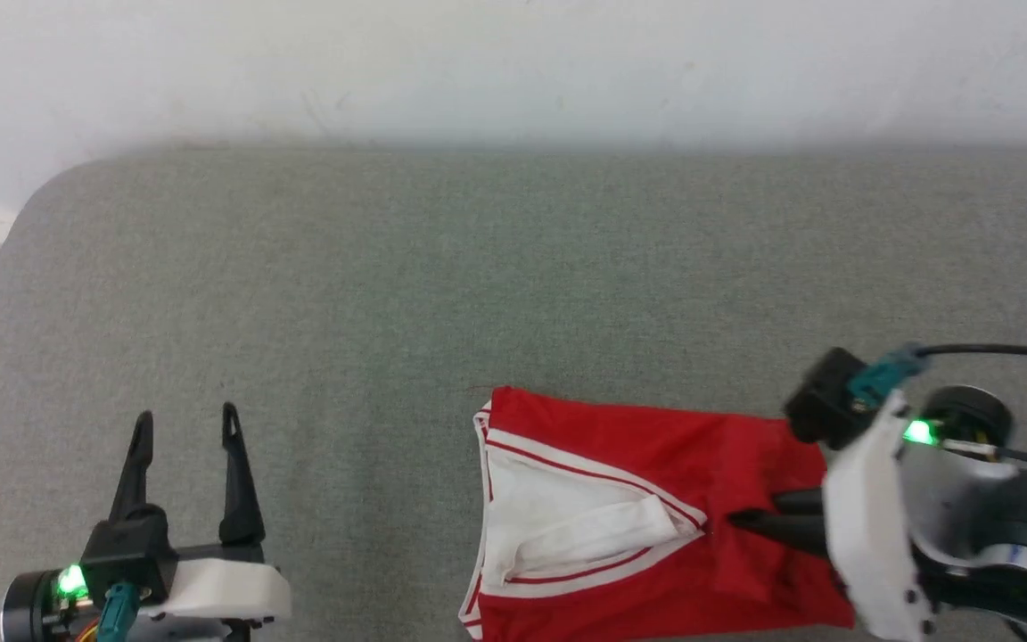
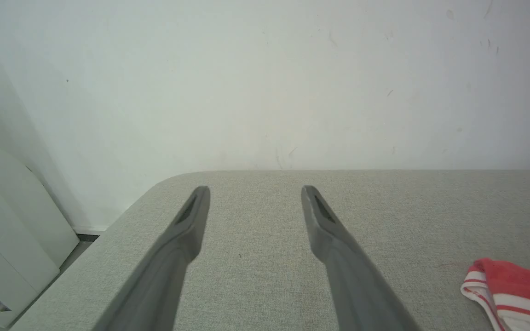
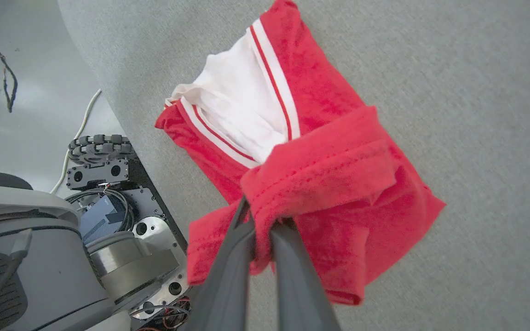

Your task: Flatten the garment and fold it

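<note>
Entry: garment [image 1: 656, 464], part-folded, red body over white sleeve, at the near edge of the grey worktop [image 1: 389, 294].
Head view: my left pincer [image 1: 185, 419] released, well apart from it; my right pincer [image 1: 736, 519] clenched on red cloth; left wrist view: striped corner at right; right wrist view: bunched red fold gripped.

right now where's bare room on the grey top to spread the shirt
Widest bare patch: the grey top from the wall down to the garment. Also bare between the open left gripper and the garment's striped edge. Crowded near right, where the right gripper pinches bunched red cloth.
</note>
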